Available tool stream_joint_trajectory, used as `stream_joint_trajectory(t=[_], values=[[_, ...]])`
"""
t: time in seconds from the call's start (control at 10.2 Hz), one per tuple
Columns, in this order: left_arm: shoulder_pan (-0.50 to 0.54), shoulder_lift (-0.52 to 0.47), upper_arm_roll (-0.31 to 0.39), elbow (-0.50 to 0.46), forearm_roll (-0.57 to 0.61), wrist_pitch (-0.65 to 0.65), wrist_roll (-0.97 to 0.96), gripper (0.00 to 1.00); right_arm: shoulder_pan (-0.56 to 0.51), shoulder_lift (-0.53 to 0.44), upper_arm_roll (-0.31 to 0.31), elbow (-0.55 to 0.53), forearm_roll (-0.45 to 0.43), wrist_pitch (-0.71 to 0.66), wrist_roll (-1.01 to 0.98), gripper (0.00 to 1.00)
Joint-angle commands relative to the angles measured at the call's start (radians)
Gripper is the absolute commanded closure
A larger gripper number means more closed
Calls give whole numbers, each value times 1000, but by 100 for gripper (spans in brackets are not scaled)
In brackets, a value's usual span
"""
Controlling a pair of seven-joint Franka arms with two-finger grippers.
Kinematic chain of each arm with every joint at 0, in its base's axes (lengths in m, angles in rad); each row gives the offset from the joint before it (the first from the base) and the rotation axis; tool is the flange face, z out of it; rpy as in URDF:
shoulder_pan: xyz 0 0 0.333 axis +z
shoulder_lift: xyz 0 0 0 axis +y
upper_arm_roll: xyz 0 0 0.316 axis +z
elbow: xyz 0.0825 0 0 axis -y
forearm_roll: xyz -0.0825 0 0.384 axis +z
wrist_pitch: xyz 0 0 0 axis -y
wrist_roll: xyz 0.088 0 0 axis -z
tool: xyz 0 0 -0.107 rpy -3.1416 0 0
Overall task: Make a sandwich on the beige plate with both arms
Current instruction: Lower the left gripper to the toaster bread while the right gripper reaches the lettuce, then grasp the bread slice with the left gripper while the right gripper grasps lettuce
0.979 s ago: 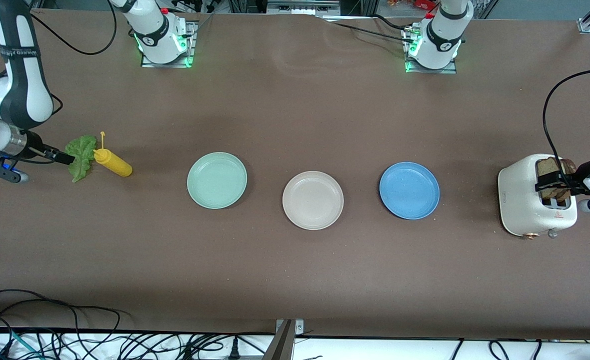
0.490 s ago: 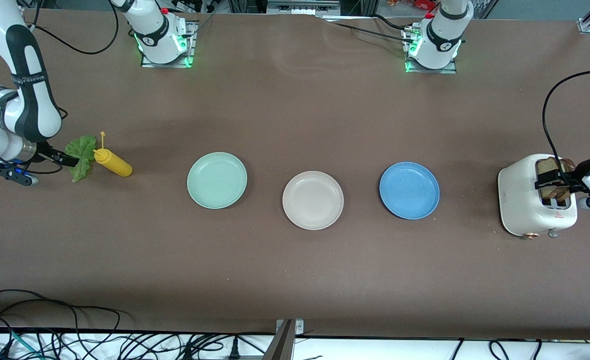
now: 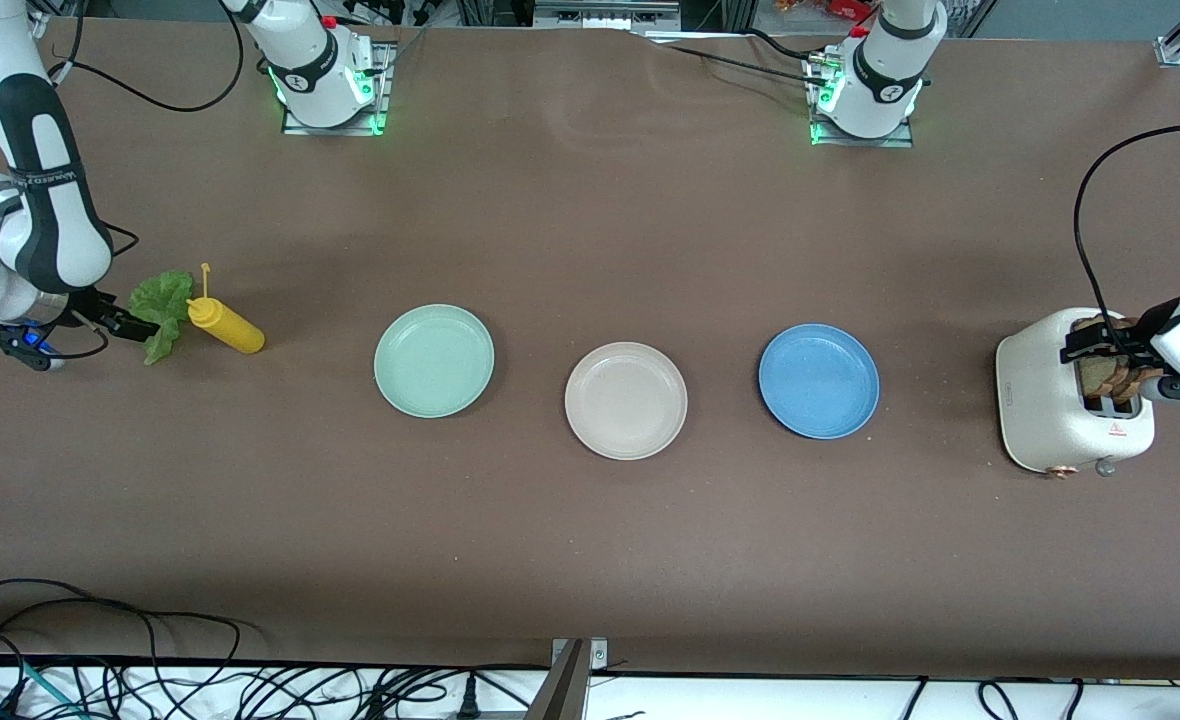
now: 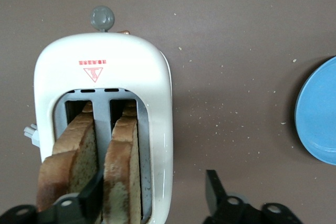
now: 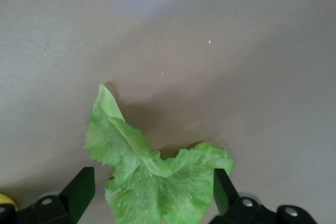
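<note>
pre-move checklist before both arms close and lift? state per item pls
1. Left gripper open, one finger between the two bread slices, the other outside the toaster: not ok, it spans a slice plus the toaster wall.
2. Right gripper open with the lettuce between its fingers: ok.
3. Mustard bottle beside the lettuce, apart from the right gripper: ok.
4. Beige plate bare, ready for bread: ok.
5. Toaster lever position: cannot tell.
</note>
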Motion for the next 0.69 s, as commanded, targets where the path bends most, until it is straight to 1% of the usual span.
stream_joint_trajectory(t=[0.0,0.1,0.2,0.29,0.39,0.49,0.59], values=[[19,-36,-9,-41,6,16,35,51,-7,31,7,3,24,0,-11,0],[22,-38,-9,-43,6,16,61,54,-7,37,9,3,24,-3,-11,0],[26,-38,-7,-43,7,16,73,60,-7,54,12,3,24,-1,-14,0],[28,-36,-7,-43,10,15,105,72,-6,69,12,5,24,0,-17,0],[31,-31,-6,-43,10,10,168,91,-6,83,12,5,24,2,-25,0],[45,-27,-6,-43,10,9,208,100,-6,92,12,6,24,6,-26,0],[48,-16,-6,-34,13,7,247,100,-4,95,13,8,24,8,-26,0]])
